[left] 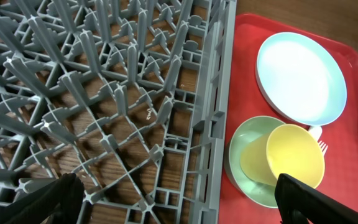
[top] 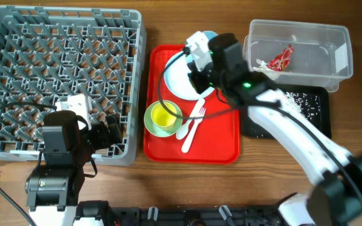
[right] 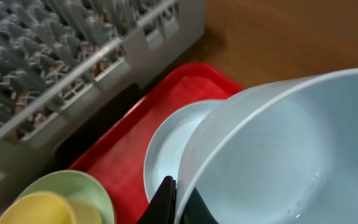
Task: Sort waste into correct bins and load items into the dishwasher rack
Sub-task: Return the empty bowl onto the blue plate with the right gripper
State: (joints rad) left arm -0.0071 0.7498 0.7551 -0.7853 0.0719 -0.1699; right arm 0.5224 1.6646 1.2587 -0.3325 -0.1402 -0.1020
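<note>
The grey dishwasher rack (top: 138, 81) fills the left of the wooden surface (top: 168, 182), and as far as I can see no dish stands among its pegs. My left hand (left: 178, 190) hangs over the rack's near right corner, fingers spread wide and empty.

Just right of the rack lies the red serving tray (top: 222, 135), which carries most of the tableware. Beyond it, at the far right, the clear plastic tub (top: 297, 26) holds the red candy wrapper (top: 283, 58) and a small white crumpled piece that I take for the napkin (top: 261, 64). The black tray (top: 253, 125) sits in front of the tub with the rice-like scraps (top: 303, 100) scattered in it. By my reading, the waste is sorted.

The loading is what remains. The pale blue-white plate (top: 176, 80) lies flat at the far end of the red tray. My right hand (right: 178, 202) is clamped on the rim of the pale blue bowl (right: 278, 155), holding it tilted above that plate; this looks like the bowl being put back on the red tray.

At the tray's near left, the light green bowl (top: 151, 125) rests with the small yellow cup (top: 164, 116) inside it. The white fork (top: 193, 125) and spoon (top: 182, 132) lie side by side just right of that bowl. Plate, green bowl, cup, fork and spoon are not yet loaded.
</note>
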